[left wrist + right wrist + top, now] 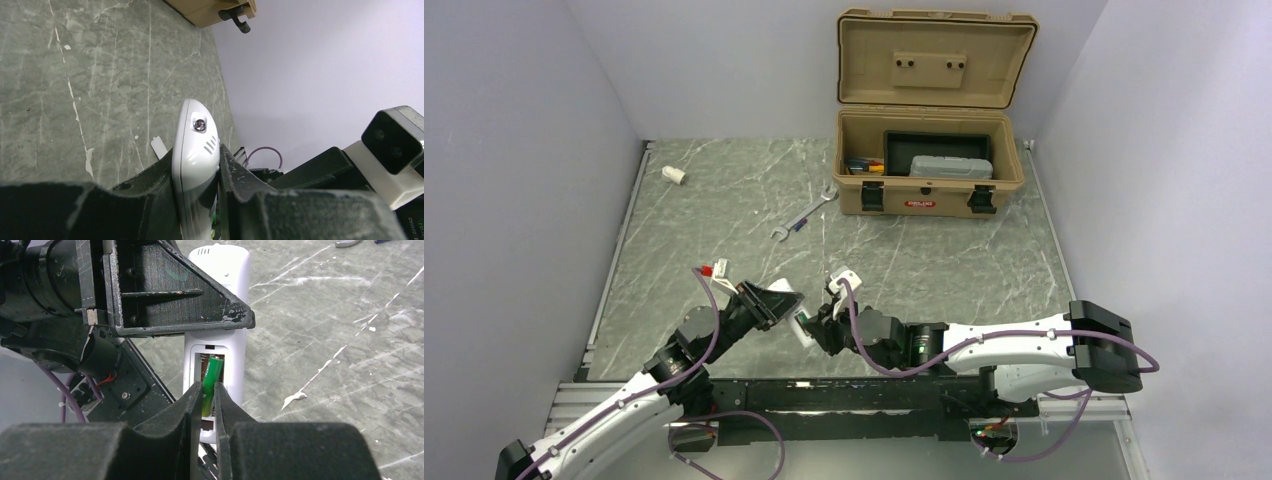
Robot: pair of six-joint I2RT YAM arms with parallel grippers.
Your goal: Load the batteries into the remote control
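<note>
Battery [212, 371] pinched in the right gripper [209, 394] points toward 12 o'clock, along the remote control's [235, 360] long axis, its upper end tilted into the open compartment [199, 365] (no second cell visible inside). Edgewise, the left gripper [200, 167] clamps the remote control; the open toolbox [929, 185] at 1 o'clock holds a grey case [951, 166].

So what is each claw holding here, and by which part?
Left claw clamps the slim white plastic remote control near its vented end. Right claw pinches a slim green cylindrical battery by one end, the other angled into the remote.
</note>
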